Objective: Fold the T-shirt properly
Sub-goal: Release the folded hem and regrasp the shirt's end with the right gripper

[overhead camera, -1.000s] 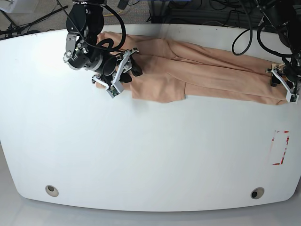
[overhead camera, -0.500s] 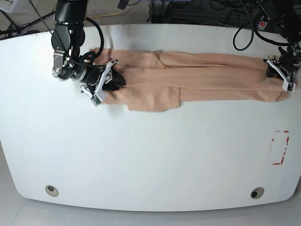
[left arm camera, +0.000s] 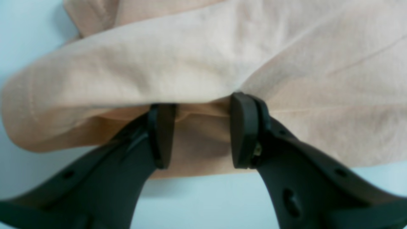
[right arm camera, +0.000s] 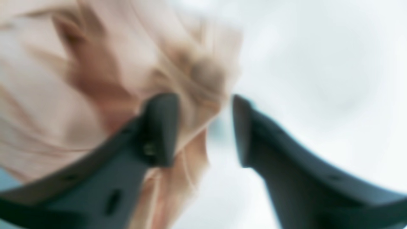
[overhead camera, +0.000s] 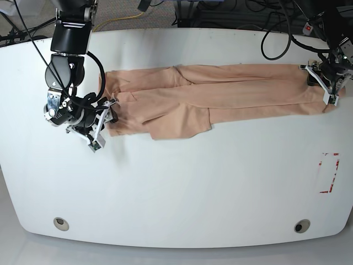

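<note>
The peach T-shirt (overhead camera: 220,88) lies stretched in a long band across the far part of the white table (overhead camera: 176,182), with one flap hanging toward me near the middle. My left gripper (overhead camera: 326,87) is at the shirt's right end. In the left wrist view its jaws (left arm camera: 202,105) stand apart, astride a fold of the T-shirt (left arm camera: 222,57). My right gripper (overhead camera: 107,122) is at the shirt's left end. The blurred right wrist view shows it (right arm camera: 202,101) open, with the T-shirt (right arm camera: 79,79) beside and behind its left finger (right arm camera: 159,127).
A red-marked rectangle (overhead camera: 329,173) is on the table at the right. Two round holes (overhead camera: 61,223) (overhead camera: 301,226) sit near the front edge. Cables and dark equipment (overhead camera: 231,14) run behind the table's far edge.
My right gripper has pulled the shirt's left end leftward and its jaws have widened. My left gripper has moved toward the far edge. The shirt now lies straighter.
</note>
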